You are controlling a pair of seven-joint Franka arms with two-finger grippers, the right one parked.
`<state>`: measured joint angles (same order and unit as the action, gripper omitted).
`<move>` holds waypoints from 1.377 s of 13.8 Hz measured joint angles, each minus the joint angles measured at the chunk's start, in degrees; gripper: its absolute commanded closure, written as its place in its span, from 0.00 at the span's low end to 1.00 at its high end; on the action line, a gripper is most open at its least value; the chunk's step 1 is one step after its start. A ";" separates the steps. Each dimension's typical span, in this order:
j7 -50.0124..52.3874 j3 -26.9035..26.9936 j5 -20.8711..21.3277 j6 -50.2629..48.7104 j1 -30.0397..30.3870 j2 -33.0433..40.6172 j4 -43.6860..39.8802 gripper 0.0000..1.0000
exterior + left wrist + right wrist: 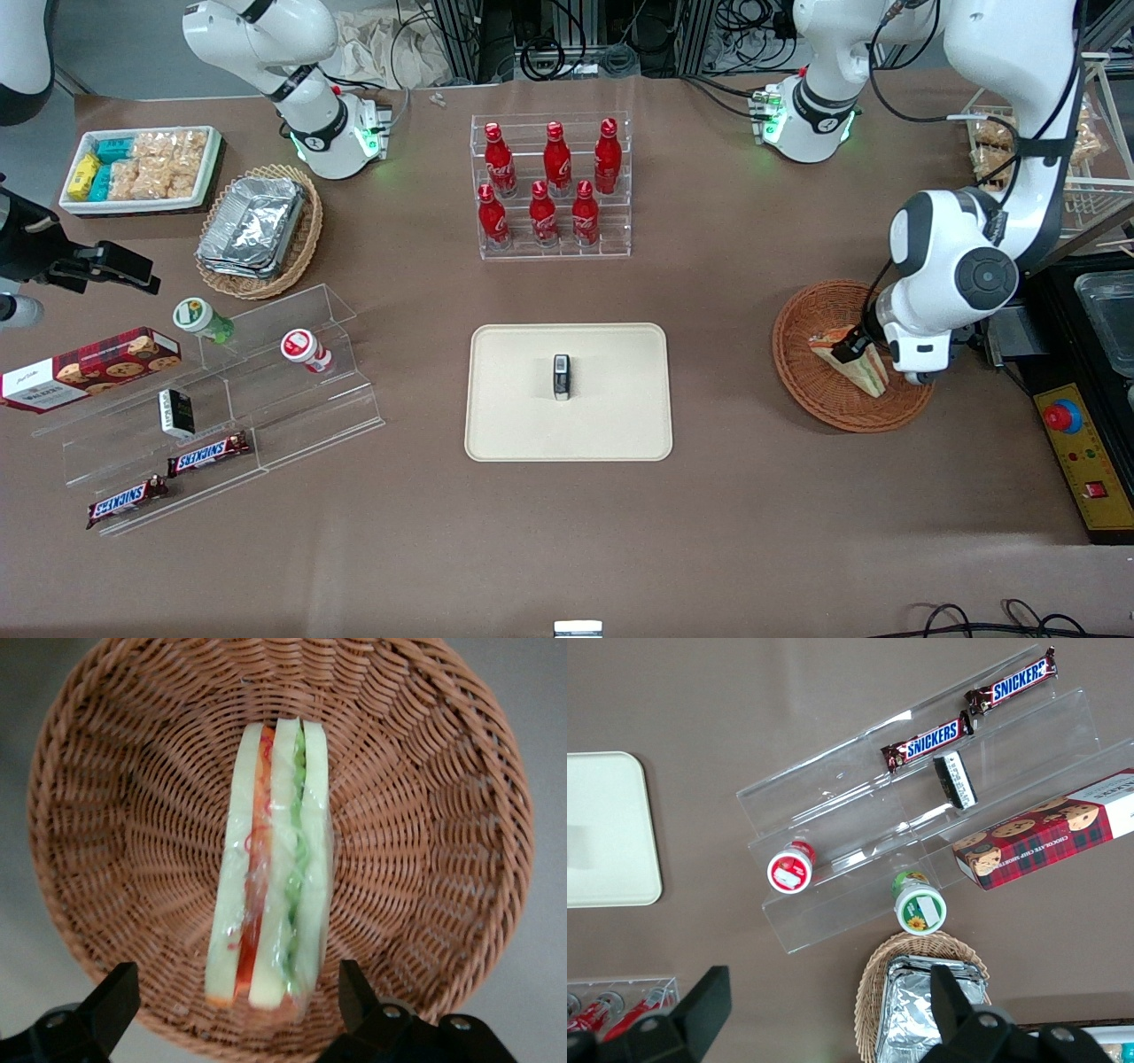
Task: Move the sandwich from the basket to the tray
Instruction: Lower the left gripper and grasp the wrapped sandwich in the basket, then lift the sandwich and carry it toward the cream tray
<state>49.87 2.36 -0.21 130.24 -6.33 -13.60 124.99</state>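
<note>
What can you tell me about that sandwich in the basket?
The sandwich is a wedge of pale bread slices standing on edge, with an orange-red layer and a green layer between them, wrapped in clear shiny film. It rests on the woven floor of the round reddish-brown basket, near the middle, at the working arm's end of the table. The gripper hangs open just above it, one finger on each side of its end, not yet touching it.

The front view looks steeply down on the whole table [567, 549]. The left wrist view hangs close over the basket [115, 815], gripper [232, 1010] open.
</note>
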 measured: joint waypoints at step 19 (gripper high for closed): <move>-22.91 -17.41 0.34 -17.32 -0.59 10.81 -11.88 1.00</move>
<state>26.96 -15.05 0.13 112.92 -6.91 -2.79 113.11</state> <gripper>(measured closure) 0.802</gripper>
